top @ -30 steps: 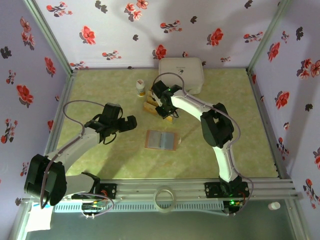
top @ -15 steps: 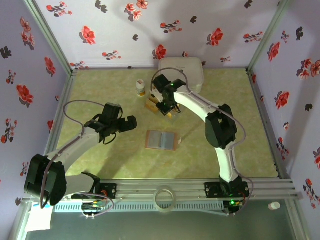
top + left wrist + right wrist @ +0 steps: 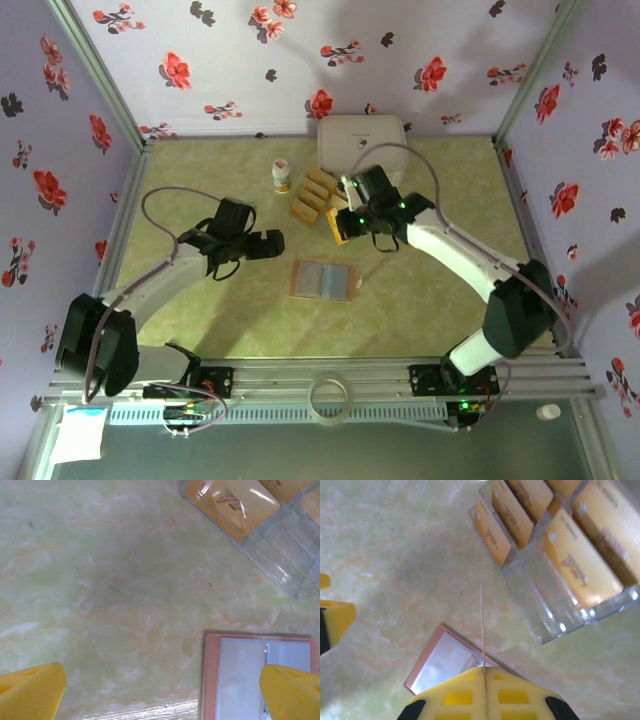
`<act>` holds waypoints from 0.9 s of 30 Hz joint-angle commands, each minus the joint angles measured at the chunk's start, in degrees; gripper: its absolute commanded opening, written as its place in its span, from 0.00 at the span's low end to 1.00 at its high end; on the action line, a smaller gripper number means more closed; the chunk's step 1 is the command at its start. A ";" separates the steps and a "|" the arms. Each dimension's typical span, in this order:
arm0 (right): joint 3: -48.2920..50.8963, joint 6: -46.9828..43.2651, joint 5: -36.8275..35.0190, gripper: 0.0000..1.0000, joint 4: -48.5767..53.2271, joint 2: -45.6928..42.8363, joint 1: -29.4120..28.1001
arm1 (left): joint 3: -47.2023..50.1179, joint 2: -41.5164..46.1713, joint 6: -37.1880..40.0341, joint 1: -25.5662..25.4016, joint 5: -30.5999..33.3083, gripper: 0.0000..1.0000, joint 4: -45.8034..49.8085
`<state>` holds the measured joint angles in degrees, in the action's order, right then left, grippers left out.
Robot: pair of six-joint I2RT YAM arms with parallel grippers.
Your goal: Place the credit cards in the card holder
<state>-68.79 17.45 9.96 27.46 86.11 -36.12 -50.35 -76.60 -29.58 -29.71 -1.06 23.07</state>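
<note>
1. At the bottom centre of the right wrist view, the right gripper (image 3: 485,674) has its jaws pressed together on one credit card (image 3: 482,625). The card is seen edge-on as a thin line, so its face is hidden.
2. The top view shows that card as a gold patch, in the frame just above the card holder (image 3: 323,280), which lies open on the table (image 3: 450,300).
3. In the left wrist view the left gripper (image 3: 160,695) stands wide apart, holding nothing. The card holder is cut off at the lower right edge.
4. The other credit cards (image 3: 582,562) stand in a clear rack (image 3: 545,615), and their number is hard to make out.
</note>
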 commanded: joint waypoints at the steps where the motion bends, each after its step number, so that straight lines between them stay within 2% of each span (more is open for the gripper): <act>1: 12.53 18.14 5.30 0.00 -20.89 -5.40 0.70 | -2.63 -2.83 4.60 -3.13 3.76 1.00 3.19; 7: 29.32 30.66 4.17 0.00 -39.28 -11.83 0.70 | -2.59 -7.42 6.36 -8.75 9.22 1.00 2.06; 10: 33.40 33.37 4.22 0.00 -44.07 -11.98 0.70 | -2.56 -9.79 6.53 -10.73 10.64 1.00 1.03; 16: 39.00 36.92 2.60 0.00 -52.31 -10.78 -0.38 | -3.66 -13.56 7.51 -13.48 13.14 1.00 0.05; 27: 43.24 37.76 0.89 0.00 -60.87 -5.64 -3.62 | -3.80 -16.12 7.96 -15.46 14.06 1.00 -1.78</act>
<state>-26.55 54.52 12.82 -28.82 79.42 -38.79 -53.10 -91.50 -22.87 -44.56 11.16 22.11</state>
